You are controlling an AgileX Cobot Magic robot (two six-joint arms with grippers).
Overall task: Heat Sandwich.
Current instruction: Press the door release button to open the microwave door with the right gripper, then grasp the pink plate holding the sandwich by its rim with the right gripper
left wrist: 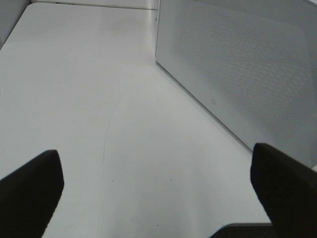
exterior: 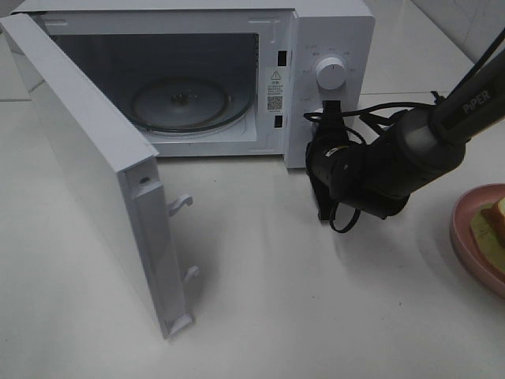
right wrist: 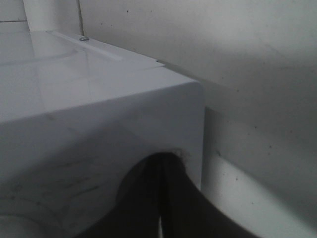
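Observation:
The sandwich [exterior: 493, 227] lies on a round pink plate [exterior: 464, 237] at the right edge of the exterior view, partly cut off by the frame. My right gripper [exterior: 331, 110] points at the microwave's control panel just below the knob [exterior: 331, 73], far left of the sandwich. In the right wrist view its fingers [right wrist: 148, 198] are pressed together, empty, against the white microwave corner [right wrist: 99, 114]. My left gripper [left wrist: 153, 191] is open and empty over bare table. It is out of the exterior view.
The white microwave [exterior: 331, 31] stands at the back, its door [exterior: 87, 181] swung wide open to the left and front. The glass turntable [exterior: 185, 103] inside is bare. A dotted white microwave panel [left wrist: 237, 64] shows in the left wrist view. Black cables [exterior: 379, 110] lie behind the right arm.

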